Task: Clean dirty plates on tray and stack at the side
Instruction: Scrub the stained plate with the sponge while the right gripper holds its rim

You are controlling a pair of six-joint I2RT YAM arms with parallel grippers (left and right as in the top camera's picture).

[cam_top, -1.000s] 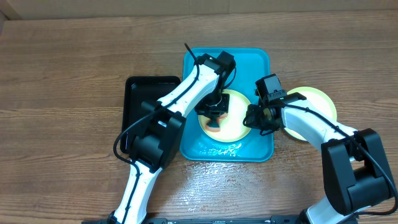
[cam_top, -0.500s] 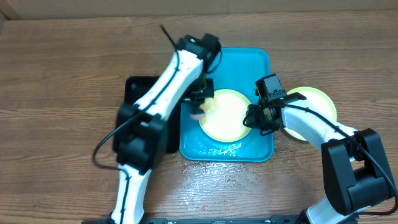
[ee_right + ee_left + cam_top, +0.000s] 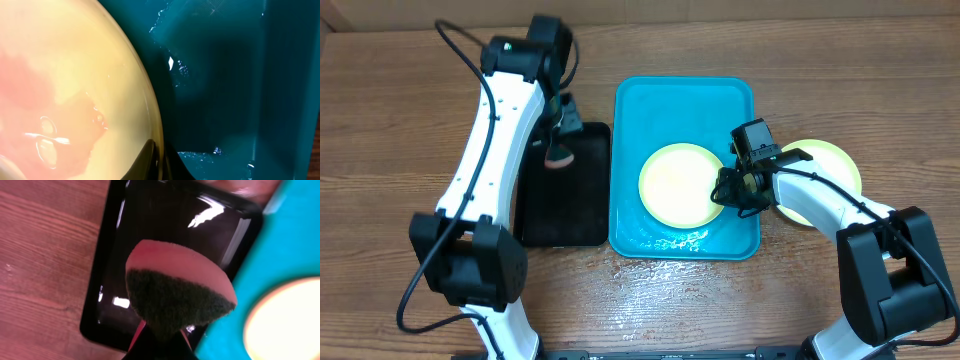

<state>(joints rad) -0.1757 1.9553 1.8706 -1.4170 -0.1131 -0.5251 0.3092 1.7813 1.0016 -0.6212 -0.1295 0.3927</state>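
A pale yellow-green plate (image 3: 680,184) lies on the turquoise tray (image 3: 685,100). My right gripper (image 3: 727,192) is shut on its right rim; the right wrist view shows the fingers (image 3: 159,159) pinching the rim of the plate (image 3: 60,85), whose wet centre looks pinkish. Another plate (image 3: 828,163) sits on the table right of the tray, partly under my right arm. My left gripper (image 3: 560,150) is shut on a pink sponge with a dark green scrub face (image 3: 175,292) and holds it over the black tray (image 3: 565,200). A third plate is not in view.
The black tray (image 3: 150,220) lies directly left of the turquoise tray (image 3: 295,240), edges touching. Water pools on the turquoise tray's front edge (image 3: 670,240). A wooden table (image 3: 410,120) surrounds both.
My left gripper has carried the sponge off the plate, leftwards, to above the black tray. The plate's sauce smear no longer shows from overhead. My right gripper has not moved.
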